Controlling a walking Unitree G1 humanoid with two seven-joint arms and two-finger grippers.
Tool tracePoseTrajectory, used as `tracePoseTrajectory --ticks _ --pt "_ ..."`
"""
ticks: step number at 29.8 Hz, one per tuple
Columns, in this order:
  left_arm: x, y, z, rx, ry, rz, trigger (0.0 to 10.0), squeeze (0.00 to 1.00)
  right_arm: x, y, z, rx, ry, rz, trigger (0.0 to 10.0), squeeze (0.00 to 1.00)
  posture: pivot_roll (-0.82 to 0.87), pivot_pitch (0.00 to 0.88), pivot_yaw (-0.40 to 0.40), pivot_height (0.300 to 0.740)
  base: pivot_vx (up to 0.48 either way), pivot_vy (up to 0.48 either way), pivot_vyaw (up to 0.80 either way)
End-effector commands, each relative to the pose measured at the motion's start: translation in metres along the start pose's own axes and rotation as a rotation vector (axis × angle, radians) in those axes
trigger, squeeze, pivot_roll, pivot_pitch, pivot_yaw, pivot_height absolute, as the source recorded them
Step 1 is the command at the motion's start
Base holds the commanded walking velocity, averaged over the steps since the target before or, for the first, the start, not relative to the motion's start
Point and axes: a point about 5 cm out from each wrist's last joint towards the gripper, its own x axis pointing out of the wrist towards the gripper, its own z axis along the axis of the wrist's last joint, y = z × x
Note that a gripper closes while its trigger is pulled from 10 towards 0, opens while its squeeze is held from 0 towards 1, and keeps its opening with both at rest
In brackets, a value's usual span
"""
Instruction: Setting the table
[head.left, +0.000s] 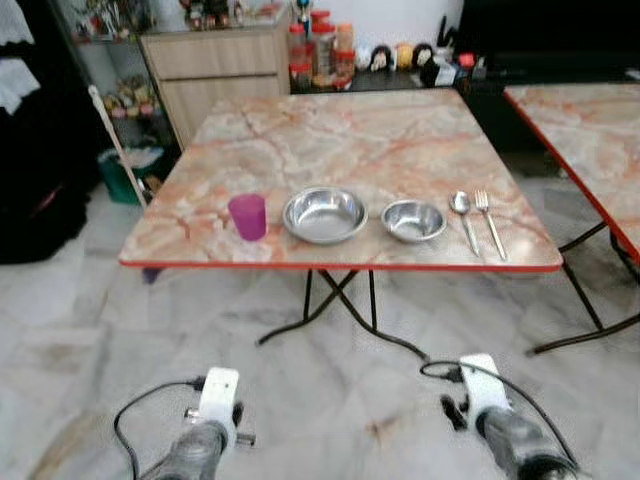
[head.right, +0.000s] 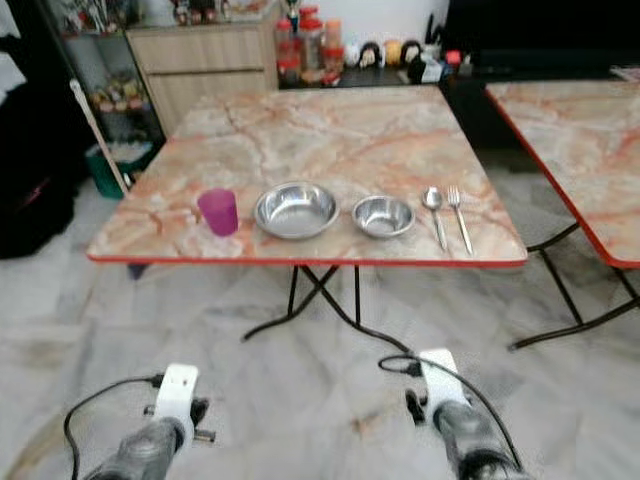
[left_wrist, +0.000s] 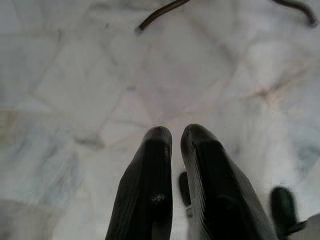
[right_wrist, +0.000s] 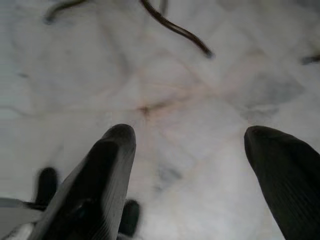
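Along the table's near edge, the steel bowl looked light, slippery, best pinched by its rim. Left gripper pressed together, right gripper spread.

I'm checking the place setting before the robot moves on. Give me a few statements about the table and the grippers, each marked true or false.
1. The purple plastic cup stands at the left end of the row, beside the large steel bowl. True.
2. The metal fork lies inside the small steel bowl. False: it lies on the marble-patterned table, right of the metal spoon.
3. The spoon lies between the small bowl and the fork. True.
4. The left gripper holds the cup. False: its fingers are shut on nothing, over the floor.
5. The right gripper has its fingers spread apart. True.
6. The large bowl sits upside down. False: it sits open side up.
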Motion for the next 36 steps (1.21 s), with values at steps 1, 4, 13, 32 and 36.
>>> tracePoseTrajectory --ticks 1,4,13,32,36 --pt "0.0017 -0.0044 0.0051 0.007 -0.010 -0.014 10.0 0.00 -0.0018 -0.0098 -0.0046 -0.003 0.016 -0.026 10.0 0.00 -0.05 0.000 0.035 0.740 0.296 0.000 0.00" --pt "0.0018 -0.0045 0.0050 0.009 -0.009 -0.016 10.0 0.00 -0.0018 -0.0099 -0.0047 0.002 0.013 -0.028 10.0 0.00 -0.05 0.000 0.035 0.740 0.296 0.000 0.00" --pt "0.0018 -0.0035 0.0057 0.010 -0.010 -0.016 10.0 0.00 -0.0016 -0.0092 -0.0037 0.004 0.013 -0.026 10.0 0.00 -0.05 0.000 0.039 0.740 0.297 0.000 0.00" --pt "0.0019 -0.0025 0.0049 0.031 0.005 -0.001 10.0 0.00 -0.0017 -0.0092 -0.0037 -0.004 0.016 -0.021 10.0 0.00 -0.05 0.000 0.040 0.740 0.202 0.000 0.00" --pt "0.0020 -0.0036 0.0041 0.028 0.013 -0.017 10.0 0.00 -0.0017 -0.0089 -0.0040 -0.005 0.017 -0.016 10.0 0.00 -0.05 0.000 0.039 0.740 0.000 0.000 0.00"
